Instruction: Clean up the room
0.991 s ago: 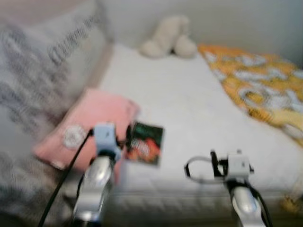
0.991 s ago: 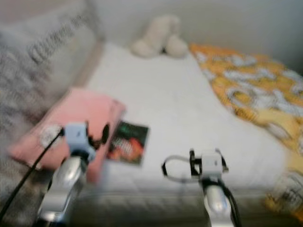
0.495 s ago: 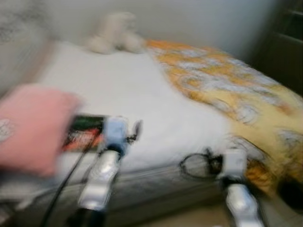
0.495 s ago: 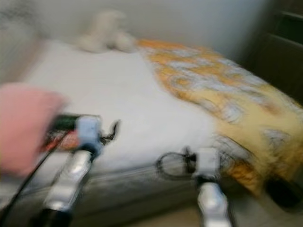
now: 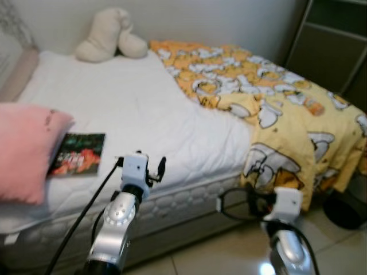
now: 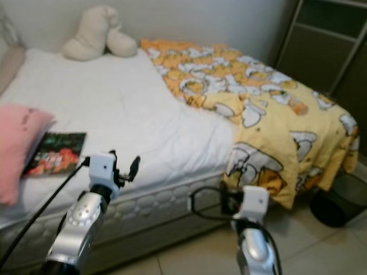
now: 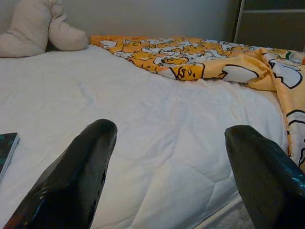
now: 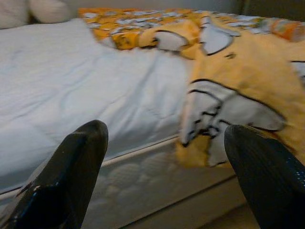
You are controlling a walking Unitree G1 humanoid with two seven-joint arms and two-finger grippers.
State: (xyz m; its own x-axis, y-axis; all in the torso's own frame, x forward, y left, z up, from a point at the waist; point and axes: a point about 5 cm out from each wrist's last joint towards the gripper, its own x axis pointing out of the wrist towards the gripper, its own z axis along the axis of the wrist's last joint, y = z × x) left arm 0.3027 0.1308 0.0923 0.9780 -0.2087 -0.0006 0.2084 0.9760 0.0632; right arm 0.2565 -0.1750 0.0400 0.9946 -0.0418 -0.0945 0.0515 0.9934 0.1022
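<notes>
A bed with a white sheet [image 5: 132, 109] stands before me. A yellow-orange cartoon blanket [image 5: 269, 109] lies crumpled over its right half and hangs down the near side. A cream plush toy [image 5: 109, 43] rests at the far end by the wall. A pink pillow [image 5: 23, 149] lies at the left, with a dark-covered book [image 5: 77, 153] beside it. My left gripper [image 7: 170, 131] is open and empty, held at the bed's near edge. My right gripper [image 8: 164, 129] is also open and empty, low in front of the mattress side and the hanging blanket.
A dark round bin [image 5: 347, 209] stands on the tiled floor [image 5: 229, 252] at the right, by the bed's corner. A dark shelf unit [image 5: 332, 40] stands behind the bed at the far right. A grey patterned headboard cushion [image 5: 14, 23] edges the far left.
The whole picture has swung to the right and sharpened: the pillow and book now sit at the left edge and the blanket fills the right. Both arms have moved a little lower.
</notes>
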